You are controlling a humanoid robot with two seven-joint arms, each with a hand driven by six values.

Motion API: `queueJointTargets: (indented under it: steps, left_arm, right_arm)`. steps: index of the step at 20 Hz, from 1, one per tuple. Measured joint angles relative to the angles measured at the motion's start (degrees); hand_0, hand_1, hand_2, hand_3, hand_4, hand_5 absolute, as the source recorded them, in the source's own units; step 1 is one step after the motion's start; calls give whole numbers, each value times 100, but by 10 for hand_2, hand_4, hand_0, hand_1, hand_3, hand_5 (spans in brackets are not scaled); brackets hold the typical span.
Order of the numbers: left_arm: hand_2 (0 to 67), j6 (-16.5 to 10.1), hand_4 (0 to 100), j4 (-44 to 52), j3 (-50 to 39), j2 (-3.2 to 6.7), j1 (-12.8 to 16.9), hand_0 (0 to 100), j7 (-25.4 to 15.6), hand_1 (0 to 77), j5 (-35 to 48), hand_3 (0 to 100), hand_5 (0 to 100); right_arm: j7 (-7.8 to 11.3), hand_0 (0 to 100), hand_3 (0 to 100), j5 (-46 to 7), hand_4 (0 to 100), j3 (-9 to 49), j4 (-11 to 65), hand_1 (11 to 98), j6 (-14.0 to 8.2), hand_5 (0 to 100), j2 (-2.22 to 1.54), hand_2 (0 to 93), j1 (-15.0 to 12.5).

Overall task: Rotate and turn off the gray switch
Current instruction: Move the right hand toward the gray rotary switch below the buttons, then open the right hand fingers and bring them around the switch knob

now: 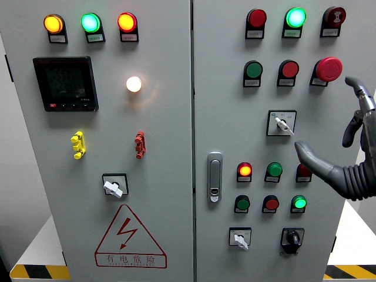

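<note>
A grey rotary switch (282, 124) on a white square plate sits on the right door of the control cabinet, its lever pointing down and to the right. My right hand (326, 117) comes in from the right edge, mostly closed, its thumb and one finger apart. The thumb tip (299, 148) hovers just below and right of that switch without touching it, and one finger (356, 85) points up near the red mushroom button (328, 69). Two more grey rotary switches show, one on the left door (114, 187) and one low on the right door (239, 238). My left hand is out of view.
A black rotary switch (292, 239) sits at the lower right. Red and green push buttons and lit lamps surround the switch. The door handle (215, 177) is left of the hand. The left door carries a meter (65, 84), a glowing lamp (134, 84) and a warning triangle (129, 237).
</note>
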Motion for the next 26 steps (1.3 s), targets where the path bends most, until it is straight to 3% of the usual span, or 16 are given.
queueJointTargets:
  steps: [6,15,26]
  left_arm:
    - [132,0,96,0,0,-4,0,0,0,0,1,183,118]
    - [132,0,96,0,0,-2,0,0,0,0,-2,183,118]
    - [132,0,96,0,0,-1,0,0,0,0,0,183,118]
  right_arm:
    - [168,0,860,0,991,74,4,385,31,1000,6,58,26]
    - [151,0,859,0,992,66,-59,376,83,1000,6,48,36]
    - [-43,0,858,11,992,-25,-363,333,47,1000,13,387,187]
